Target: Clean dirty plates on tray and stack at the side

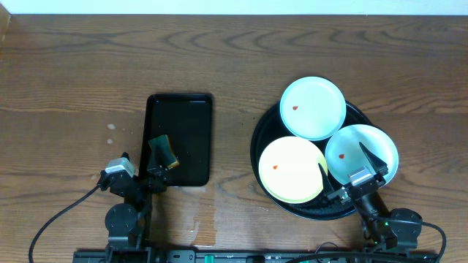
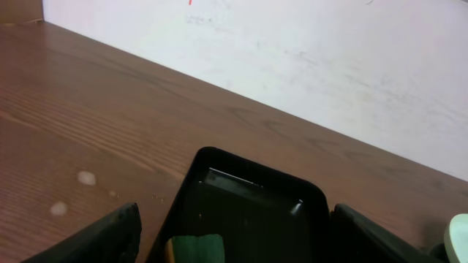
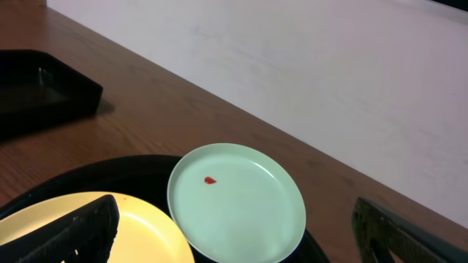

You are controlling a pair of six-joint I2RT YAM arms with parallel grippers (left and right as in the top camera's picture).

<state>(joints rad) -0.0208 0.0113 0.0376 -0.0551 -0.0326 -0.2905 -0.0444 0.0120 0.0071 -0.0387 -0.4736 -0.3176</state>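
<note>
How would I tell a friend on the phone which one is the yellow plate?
Find the large round black tray on the wooden table's right half. Of the three small plates on it, the yellow plate lies on the tray's left side, toward the table's front edge. The far plate and the right plate are mint-white; it alone is pale yellow.

I count three plates: two mint-white, the upper plate point(image 1: 313, 108) and the right plate point(image 1: 349, 146), and one yellow plate point(image 1: 292, 169). I see two trays, a round tray point(image 1: 262, 139) and a rectangular tray point(image 1: 186, 120), plus one sponge point(image 1: 164, 150).
</note>
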